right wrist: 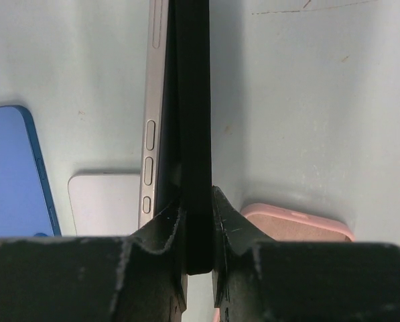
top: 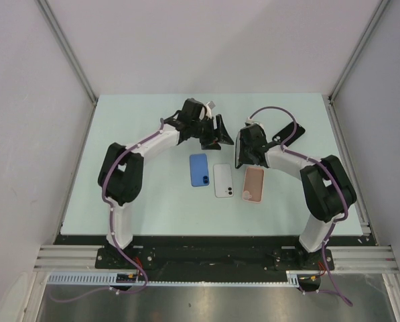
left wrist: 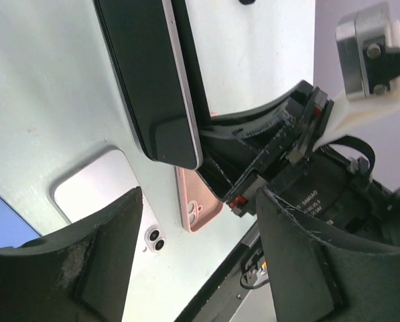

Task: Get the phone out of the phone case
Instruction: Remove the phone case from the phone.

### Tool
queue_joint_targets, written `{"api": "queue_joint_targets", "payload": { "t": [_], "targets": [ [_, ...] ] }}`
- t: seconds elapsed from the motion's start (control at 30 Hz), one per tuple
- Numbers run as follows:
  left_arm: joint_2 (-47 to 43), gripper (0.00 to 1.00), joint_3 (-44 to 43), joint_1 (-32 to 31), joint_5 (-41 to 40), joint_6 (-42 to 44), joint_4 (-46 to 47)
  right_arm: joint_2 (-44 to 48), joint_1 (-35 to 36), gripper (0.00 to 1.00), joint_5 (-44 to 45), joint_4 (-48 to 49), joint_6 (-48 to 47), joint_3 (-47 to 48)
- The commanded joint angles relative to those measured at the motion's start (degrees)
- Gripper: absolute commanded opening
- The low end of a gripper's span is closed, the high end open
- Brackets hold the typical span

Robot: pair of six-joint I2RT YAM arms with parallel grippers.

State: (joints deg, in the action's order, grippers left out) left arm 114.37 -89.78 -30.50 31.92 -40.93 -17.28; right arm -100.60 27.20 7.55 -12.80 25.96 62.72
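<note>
My right gripper (right wrist: 198, 225) is shut on a black phone case (right wrist: 193, 100) held on edge above the table. The silver side of the phone (right wrist: 156, 114), with its buttons, shows along the case's left side. In the left wrist view the case (left wrist: 143, 67) and the phone's silver edge (left wrist: 181, 87) hang at the top, with the right gripper's fingers (left wrist: 253, 157) clamped on the lower end. My left gripper (left wrist: 200, 268) is open and empty, just beside the case and not touching it. In the top view the left gripper (top: 218, 132) and right gripper (top: 240, 154) nearly meet at mid table.
A blue phone (top: 199, 170), a white phone (top: 223, 180) and a pink case (top: 254, 184) lie in a row below the grippers. Another black phone or case (top: 290, 134) lies at the back right. The table's front edge (top: 213, 236) runs along the arm bases.
</note>
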Motion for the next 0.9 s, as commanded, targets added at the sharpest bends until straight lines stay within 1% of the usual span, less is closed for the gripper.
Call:
{"api": "queue_joint_targets", "payload": {
  "t": [0.0,0.17,0.47,0.57,0.8,0.87],
  "targets": [
    [2.3,0.72,-4.9,-0.5,-2.9,3.3,-3.5,-1.4,0.1,0.0,-0.3,4.3,-1.5,2.7],
    [7.2,0.71,-10.5,-1.8,-5.9,3.7,-7.0,-2.1,-0.2,0.0,-2.3,4.9,-0.6,2.7],
    [11.6,0.71,-15.0,-3.2,-5.9,4.6,-8.5,-1.6,-1.1,0.0,-4.6,5.5,-0.2,2.7],
    [13.4,0.71,-17.7,-3.9,-6.3,5.0,-9.7,-1.4,-1.4,0.0,-5.0,5.7,0.1,2.7],
    [18.0,0.71,-25.5,-4.2,-7.7,6.7,-15.4,-1.3,-1.5,0.0,-6.3,6.4,0.9,2.7],
    [18.6,0.7,-26.1,-4.3,-9.4,7.4,-16.5,-1.2,-1.6,0.0,-6.4,6.4,0.9,2.7]
  ]
}}
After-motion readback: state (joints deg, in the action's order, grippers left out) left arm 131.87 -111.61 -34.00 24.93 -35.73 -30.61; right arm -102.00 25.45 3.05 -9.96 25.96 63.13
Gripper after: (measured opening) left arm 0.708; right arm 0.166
